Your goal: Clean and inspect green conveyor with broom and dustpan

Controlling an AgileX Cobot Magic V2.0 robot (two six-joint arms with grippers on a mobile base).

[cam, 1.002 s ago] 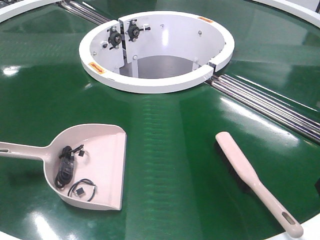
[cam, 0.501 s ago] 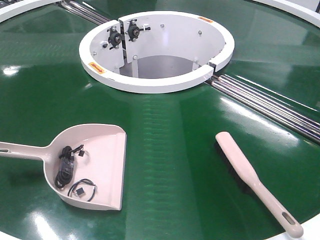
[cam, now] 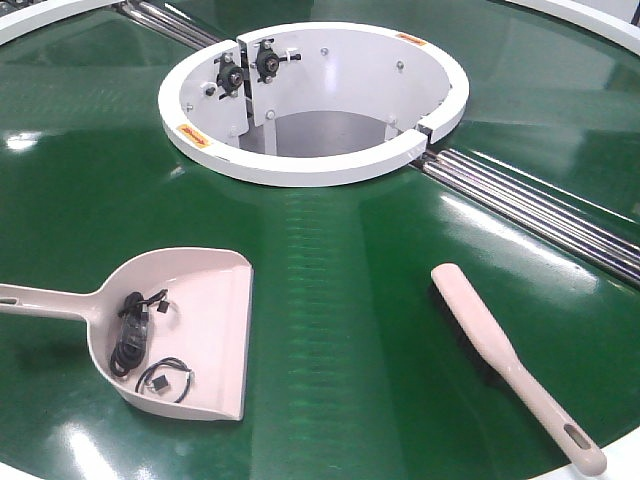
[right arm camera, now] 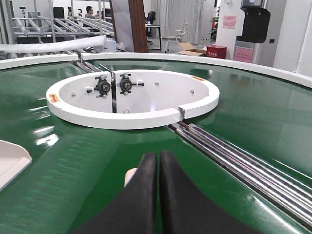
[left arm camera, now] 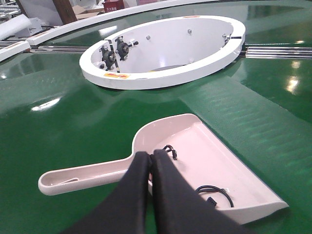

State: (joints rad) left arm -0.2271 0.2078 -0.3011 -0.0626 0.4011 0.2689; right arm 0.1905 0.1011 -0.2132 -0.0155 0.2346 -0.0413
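The green conveyor (cam: pixel 340 300) fills the front view. On its left lies the beige-pink dustpan (cam: pixel 215 320), handle pointing left, with small black cables (cam: pixel 130 335) inside. The beige broom (cam: pixel 490 340) lies flat at the right, handle toward the near edge. Neither gripper shows in the front view. In the left wrist view my left gripper (left arm camera: pixel 150 155) hangs shut above the dustpan (left arm camera: pixel 209 151) where its handle meets the scoop, holding nothing. Seen from the right wrist, my right gripper (right arm camera: pixel 158 155) is shut and empty over the belt, with the broom's tip (right arm camera: pixel 130 174) peeking out beside its left finger.
A white round collar (cam: pixel 310 100) with a deep opening sits at the belt's centre. Metal roller strips (cam: pixel 540 205) run from it toward the right edge. The belt's white outer rim (cam: pixel 590 15) curves along the back. Shelving and a person stand far behind in the right wrist view.
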